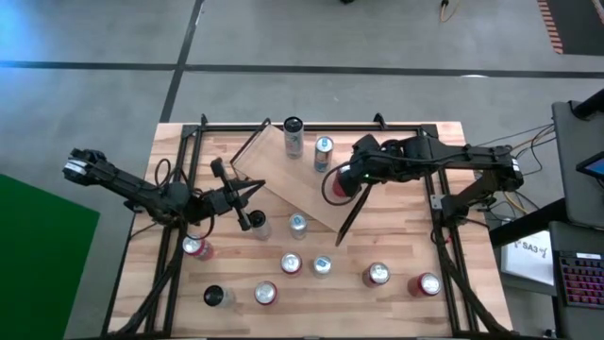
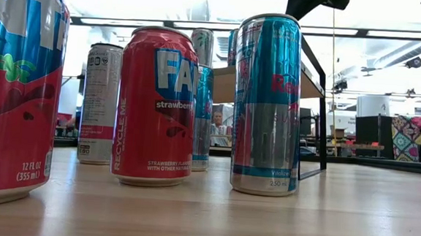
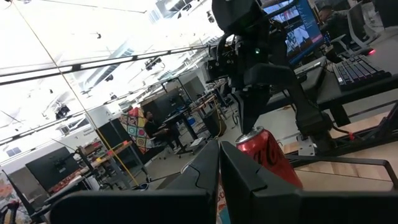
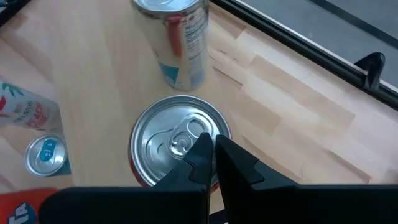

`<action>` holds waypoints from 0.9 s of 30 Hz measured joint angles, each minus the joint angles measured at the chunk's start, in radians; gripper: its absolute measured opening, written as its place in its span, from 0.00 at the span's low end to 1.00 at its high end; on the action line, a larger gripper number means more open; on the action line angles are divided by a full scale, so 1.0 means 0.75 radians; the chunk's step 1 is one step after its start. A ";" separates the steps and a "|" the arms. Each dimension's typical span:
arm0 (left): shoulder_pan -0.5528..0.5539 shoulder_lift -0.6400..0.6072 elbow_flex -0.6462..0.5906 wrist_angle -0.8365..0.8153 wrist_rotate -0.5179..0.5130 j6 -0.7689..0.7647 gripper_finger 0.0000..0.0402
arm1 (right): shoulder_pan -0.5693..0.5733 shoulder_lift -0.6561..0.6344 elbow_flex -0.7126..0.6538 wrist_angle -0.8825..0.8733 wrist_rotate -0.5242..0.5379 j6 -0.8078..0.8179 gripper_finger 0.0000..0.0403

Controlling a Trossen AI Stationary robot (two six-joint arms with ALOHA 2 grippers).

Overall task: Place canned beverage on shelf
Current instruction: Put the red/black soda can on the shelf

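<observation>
The shelf point(image 1: 283, 175) lies slantwise on the middle of the table, a black frame at each short end. A red cola can point(image 1: 333, 186) stands upright at the shelf's right long edge. Its silver lid point(image 4: 177, 143) lies right under my right gripper point(image 4: 211, 148), which is shut and slants down from the table's right. Two slim cans point(image 1: 293, 130) point(image 1: 324, 149) stand on the shelf's far part. My left gripper point(image 1: 257, 188) is shut by the shelf's left end and points at the red can point(image 3: 264, 155). I see nothing between its fingers. My right gripper has its shut fingertips point(image 4: 202, 146) over the red can's lid, close to the pull tab point(image 4: 186, 134) and the rim nearest the arm. They come slanting down from the table's right. The can stands upright. I cannot tell whether the tips touch the lid.
Several cans stand on the tabletop in front of the shelf, among them a red Fanta can point(image 2: 156, 104) and a blue-and-silver can point(image 2: 268, 103). More stand along the near edge point(image 1: 377, 275). Black rails point(image 1: 311, 126) run along the table's far edge and sides.
</observation>
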 joint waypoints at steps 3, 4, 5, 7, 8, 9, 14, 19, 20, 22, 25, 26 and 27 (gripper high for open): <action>0.000 0.000 0.000 0.000 0.000 0.000 0.00 | 0.000 -0.001 -0.001 -0.001 0.001 0.001 0.03; 0.000 0.000 0.000 0.000 0.000 0.000 0.00 | 0.000 -0.001 -0.001 -0.001 0.001 0.001 0.03; 0.000 0.000 0.000 0.000 0.000 0.000 0.00 | 0.000 0.000 -0.001 -0.001 0.001 0.001 0.03; 0.000 0.000 0.000 0.000 0.000 0.000 0.00 | 0.000 -0.001 -0.001 0.000 0.000 0.001 0.03; 0.000 0.000 0.000 0.000 0.000 0.000 0.00 | 0.000 -0.001 -0.001 0.000 -0.001 0.001 0.03; 0.000 0.000 0.000 0.000 0.000 0.000 0.00 | 0.000 -0.001 -0.001 0.000 -0.002 0.001 0.03; 0.000 0.000 0.000 0.000 0.000 -0.001 0.00 | 0.000 0.000 -0.001 0.016 -0.009 -0.001 0.03; 0.001 0.015 0.000 0.001 0.011 -0.008 0.00 | 0.001 0.001 -0.004 0.084 -0.020 -0.041 0.03; 0.001 0.021 0.000 -0.001 0.012 -0.008 0.00 | 0.000 0.001 -0.005 0.095 -0.020 -0.054 0.03; 0.002 0.030 0.000 0.001 0.012 -0.007 0.00 | -0.001 -0.002 -0.005 0.125 -0.021 -0.072 0.03; 0.002 0.038 0.000 0.001 0.012 -0.006 0.00 | 0.000 -0.009 -0.007 0.220 -0.026 -0.090 0.03; 0.002 0.039 0.000 0.002 0.012 -0.006 0.00 | 0.000 -0.012 -0.007 0.263 -0.032 -0.098 0.03; 0.002 0.039 0.000 0.003 0.012 -0.006 0.00 | 0.000 -0.015 -0.006 0.300 -0.045 -0.117 0.03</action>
